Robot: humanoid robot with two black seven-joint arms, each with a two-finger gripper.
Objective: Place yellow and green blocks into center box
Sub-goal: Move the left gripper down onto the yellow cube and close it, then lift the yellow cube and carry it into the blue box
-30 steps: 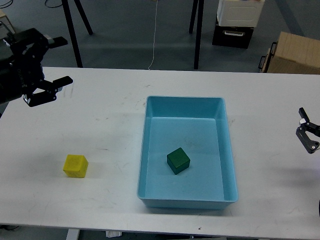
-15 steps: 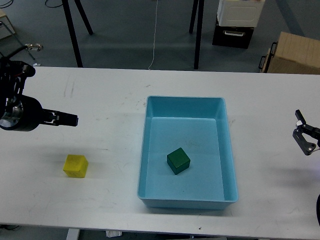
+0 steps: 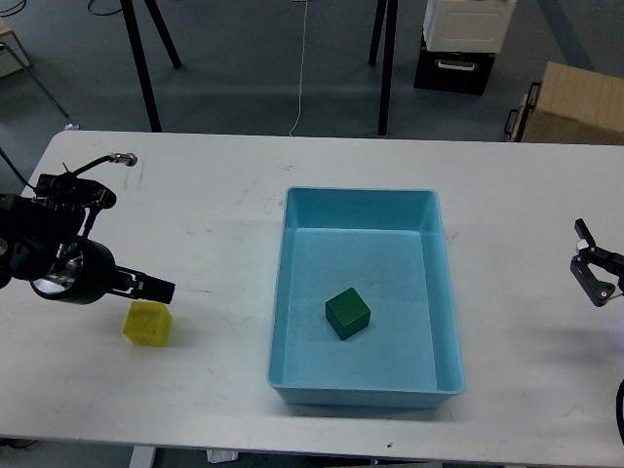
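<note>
The yellow block [image 3: 147,323] sits on the white table [image 3: 214,244] at the left front. The green block [image 3: 348,313] lies inside the light blue box [image 3: 429,210] at the table's middle. My left gripper [image 3: 146,287] hangs low just behind and above the yellow block. Only one dark finger [image 3: 156,289] shows, pointing right, so its opening cannot be read. My right gripper [image 3: 592,261] is at the far right edge, open and empty, well away from the box.
Beyond the table's far edge stand black stand legs [image 3: 385,68], a cardboard box [image 3: 575,107] and a white and black case [image 3: 458,44] on the floor. A thin cable end [image 3: 122,158] sticks up from my left arm.
My left arm has swung down and toward the front, from the far left edge to just above the yellow block. The right gripper has drifted slightly lower. Both blocks are where they were.
</note>
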